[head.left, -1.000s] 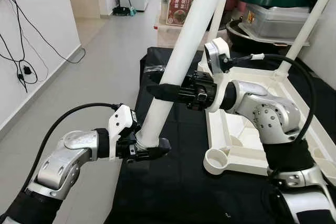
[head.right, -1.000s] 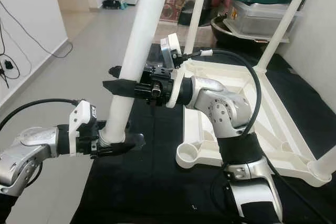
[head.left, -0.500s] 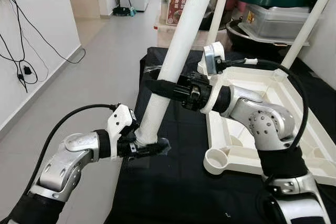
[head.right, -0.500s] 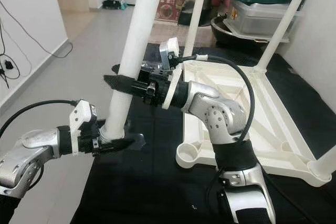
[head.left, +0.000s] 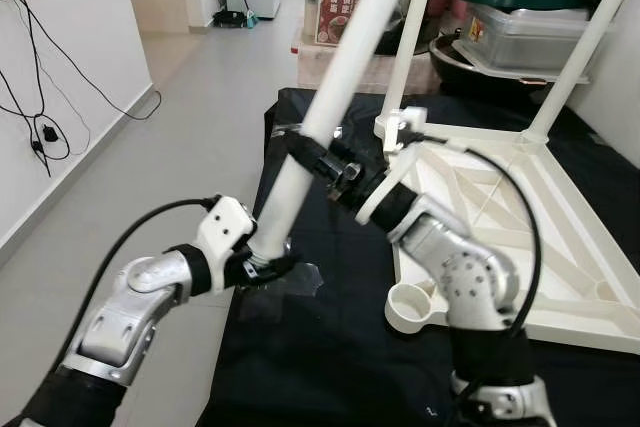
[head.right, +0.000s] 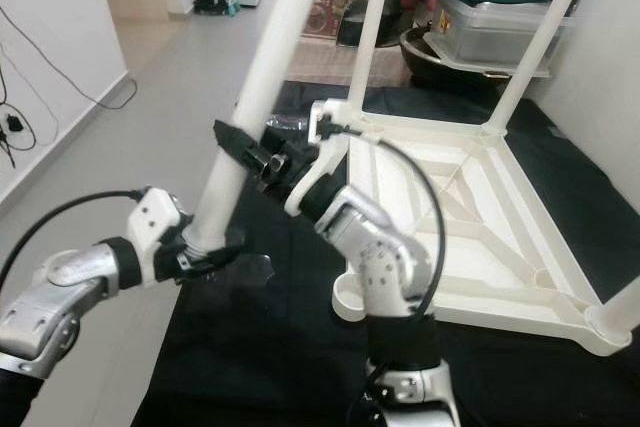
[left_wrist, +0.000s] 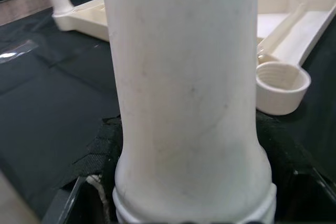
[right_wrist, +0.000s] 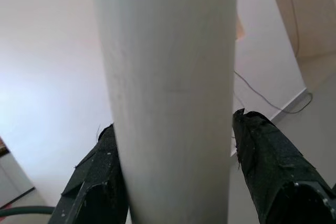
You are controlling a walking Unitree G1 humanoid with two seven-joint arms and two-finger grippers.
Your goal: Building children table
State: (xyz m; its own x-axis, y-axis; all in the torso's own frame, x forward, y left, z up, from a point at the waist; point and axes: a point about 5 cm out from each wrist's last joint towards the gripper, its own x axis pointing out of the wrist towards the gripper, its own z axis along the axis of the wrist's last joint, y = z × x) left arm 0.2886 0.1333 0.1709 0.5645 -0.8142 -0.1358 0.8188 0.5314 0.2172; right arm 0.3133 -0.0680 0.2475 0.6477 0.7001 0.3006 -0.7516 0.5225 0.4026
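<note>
A loose white table leg (head.left: 335, 87) leans steeply, its top tipped toward the far right. My left gripper (head.left: 264, 266) is shut on its threaded lower end, just above the black cloth. My right gripper (head.left: 322, 159) is shut on the same leg about a third of the way up. Black fingers (right_wrist: 275, 174) flank the leg (right_wrist: 168, 98) in the right wrist view. The white tabletop (head.left: 565, 282) lies upside down to the right, with three legs (head.left: 585, 47) standing in it. An empty round socket (head.left: 413, 305) sits at its near left corner, and the socket (left_wrist: 281, 83) lies to the right of the leg's lower end.
A black cloth (head.left: 340, 367) covers the work surface, with a clear plastic scrap (head.left: 295, 287) under the leg's end. Storage boxes and a green-lidded tub (head.left: 520, 7) stand at the back. Grey floor (head.left: 180, 117) and a wall with cables (head.left: 40, 127) are on the left.
The right arm has swung its elbow down toward me, and its gripper has turned on the leg. The leg's lower end and the left gripper have shifted slightly left.
</note>
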